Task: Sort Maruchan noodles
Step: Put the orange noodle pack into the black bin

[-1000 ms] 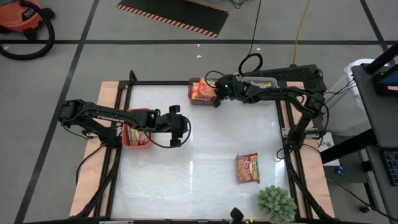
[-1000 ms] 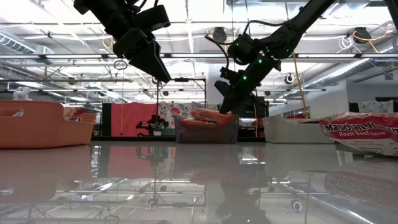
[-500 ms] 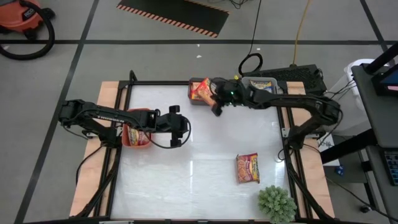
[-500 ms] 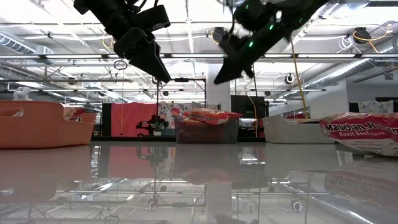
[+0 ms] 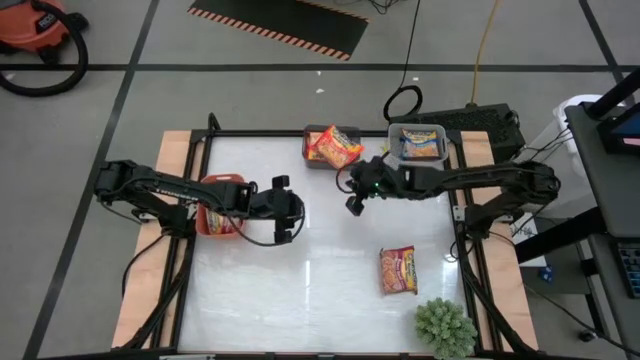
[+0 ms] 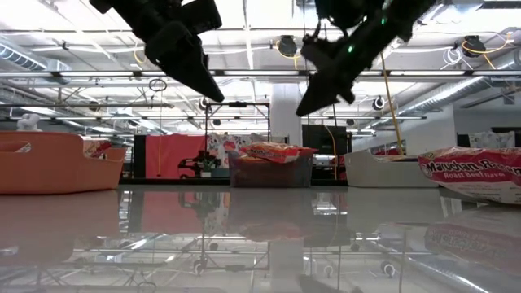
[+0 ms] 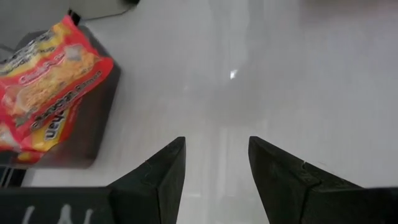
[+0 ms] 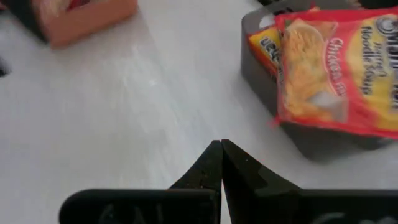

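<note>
One Maruchan noodle packet [image 5: 397, 270] lies flat on the white table toward the near right; the low view shows it too [image 6: 476, 172]. More packets lie in the grey bin [image 5: 309, 160], with a red-trimmed one [image 8: 329, 68] on top. Others lie in the white bin [image 5: 393, 145] and the red bin [image 5: 220, 180]. My right gripper [image 5: 352, 205] hangs shut and empty above the table's middle, near the grey bin. My left gripper [image 7: 216, 162] is open and empty above the table, just right of the red bin [image 5: 292, 210].
A small green plant [image 5: 445, 325] stands at the near right corner, close to the loose packet. The three bins line the far and left sides. Bare white tabletop [image 5: 300, 290] spreads across the middle and the near left.
My right gripper has drawn back from over the grey bin toward the table's middle and near edge, rising a little, with its fingers shut and empty. The red-trimmed packet stays on top of the grey bin. My left gripper has kept its place.
</note>
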